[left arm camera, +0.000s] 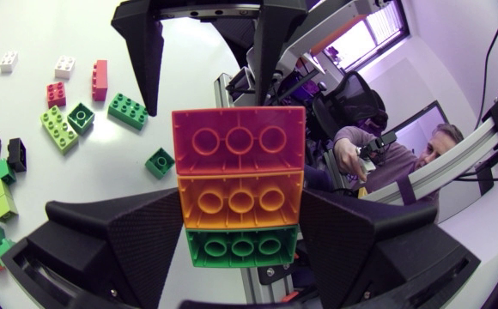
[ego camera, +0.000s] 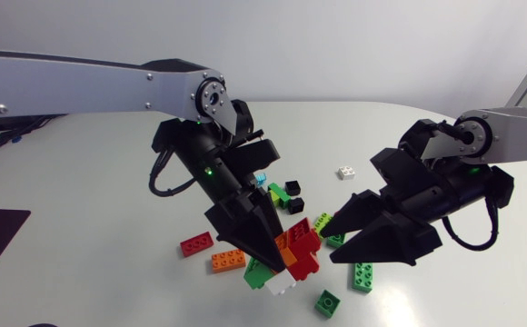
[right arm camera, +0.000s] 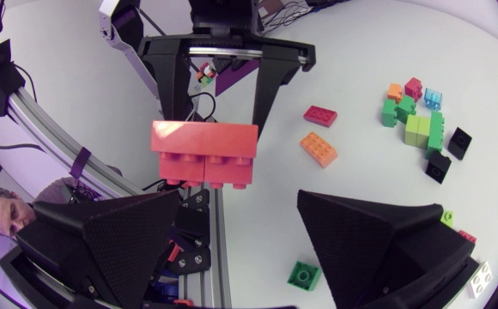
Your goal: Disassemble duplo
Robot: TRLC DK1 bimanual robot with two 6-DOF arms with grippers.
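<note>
Head view: the brick stack [ego camera: 302,247] (red, orange, green) was clamped in the left gripper [ego camera: 280,259], the right gripper [ego camera: 330,243] was held just beside the stack with fingers spread, and loose bricks [ego camera: 228,260] were scattered around it. Left wrist view: the brick stack [left arm camera: 239,184] was pinched from two sides by the left gripper [left arm camera: 240,232], with the right gripper [left arm camera: 206,99] spread apart just ahead of the stack. Right wrist view: the stack's red brick [right arm camera: 204,153] was seen between the fingers of the left gripper [right arm camera: 215,124], just ahead of the right gripper [right arm camera: 239,202], which was left wide apart.
</note>
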